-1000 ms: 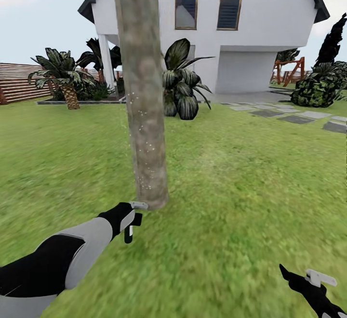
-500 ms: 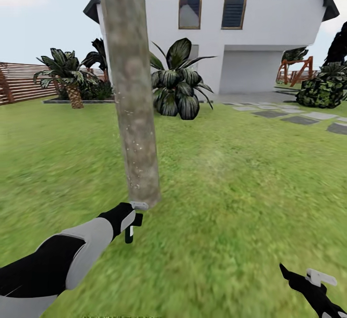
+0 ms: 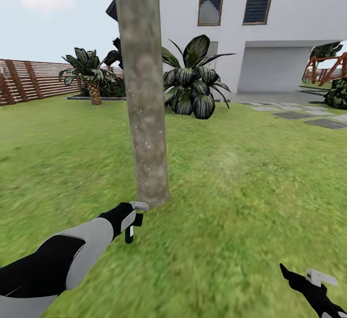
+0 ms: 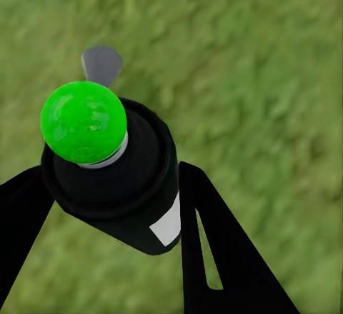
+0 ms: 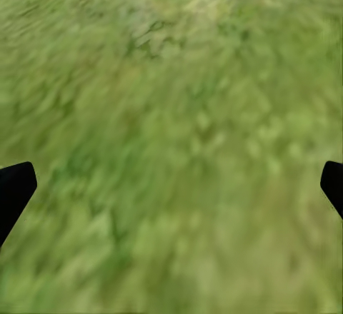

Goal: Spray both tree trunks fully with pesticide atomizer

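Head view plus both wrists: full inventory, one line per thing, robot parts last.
tree trunk: 1, mottled grey-brown, centre-left, near the left gripper
pesticide atomizer: 1, dark with green cap, between the left fingers
grass: green, all foreground
striped-leaf plant: 1, dark green, behind the trunk
small palm: 1, by the fence
fence: brown slats, far left
house: white, background
paving: grey slabs, right
left gripper: shut on the atomizer
right gripper: open, over grass, lower right

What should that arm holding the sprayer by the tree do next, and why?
Probably hold the left gripper steady at the trunk while moving around the tree. It holds the pesticide atomizer low at the foot of the tree trunk, where pale specks dot only the lower bark; the trunk is not yet fully covered.
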Motion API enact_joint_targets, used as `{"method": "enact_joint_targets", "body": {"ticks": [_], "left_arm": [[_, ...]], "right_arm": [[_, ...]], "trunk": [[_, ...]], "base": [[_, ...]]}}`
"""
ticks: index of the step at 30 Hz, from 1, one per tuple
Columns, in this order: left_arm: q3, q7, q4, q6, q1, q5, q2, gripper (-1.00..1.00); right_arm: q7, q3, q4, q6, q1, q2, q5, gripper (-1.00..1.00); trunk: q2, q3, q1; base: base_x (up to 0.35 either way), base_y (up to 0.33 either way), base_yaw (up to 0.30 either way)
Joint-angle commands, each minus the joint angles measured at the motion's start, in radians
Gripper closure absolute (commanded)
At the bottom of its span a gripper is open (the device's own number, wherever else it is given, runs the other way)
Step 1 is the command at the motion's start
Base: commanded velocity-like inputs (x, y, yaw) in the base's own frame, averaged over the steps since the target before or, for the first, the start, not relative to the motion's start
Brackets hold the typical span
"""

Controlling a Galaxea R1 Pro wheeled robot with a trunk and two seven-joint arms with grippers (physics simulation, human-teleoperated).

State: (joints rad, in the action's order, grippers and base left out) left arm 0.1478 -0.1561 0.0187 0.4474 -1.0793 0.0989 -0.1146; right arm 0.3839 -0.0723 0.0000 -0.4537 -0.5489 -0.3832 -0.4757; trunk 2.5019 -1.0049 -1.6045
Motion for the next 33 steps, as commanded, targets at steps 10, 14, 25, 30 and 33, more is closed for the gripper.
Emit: {"method": "enact_joint_targets", "body": {"ticks": [10, 14, 25, 30, 33], "left_arm": [[0.009, -0.005, 0.001, 0.005, -0.001, 0.010, -0.014, 1.00], [0.009, -0.005, 0.001, 0.005, -0.001, 0.010, -0.014, 1.00], [0.009, -0.005, 0.002, 0.005, -0.001, 0.010, -0.014, 1.00], [0.009, -0.005, 0.001, 0.005, -0.001, 0.010, -0.014, 1.00], [0.009, -0.005, 0.001, 0.005, -0.001, 0.010, -0.014, 1.00]], "right_arm": [[0.009, -0.007, 0.001, 0.000, 0.000, 0.000, -0.005, -1.00], [0.009, -0.007, 0.001, 0.000, 0.000, 0.000, -0.006, -1.00], [0.009, -0.007, 0.001, 0.000, 0.000, 0.000, -0.004, -1.00], [0.009, -0.007, 0.001, 0.000, 0.000, 0.000, -0.003, -1.00], [0.009, -0.007, 0.001, 0.000, 0.000, 0.000, -0.004, -1.00]], "trunk": [[0.000, -0.001, 0.000], [0.000, -0.001, 0.000], [0.000, -0.001, 0.000], [0.000, -0.001, 0.000], [0.000, -0.001, 0.000]], "base": [[0.095, -0.291, 0.129], [0.002, -0.320, 0.250], [0.092, -0.311, 0.253], [0.206, -0.275, 0.233], [0.209, -0.273, 0.220]]}}
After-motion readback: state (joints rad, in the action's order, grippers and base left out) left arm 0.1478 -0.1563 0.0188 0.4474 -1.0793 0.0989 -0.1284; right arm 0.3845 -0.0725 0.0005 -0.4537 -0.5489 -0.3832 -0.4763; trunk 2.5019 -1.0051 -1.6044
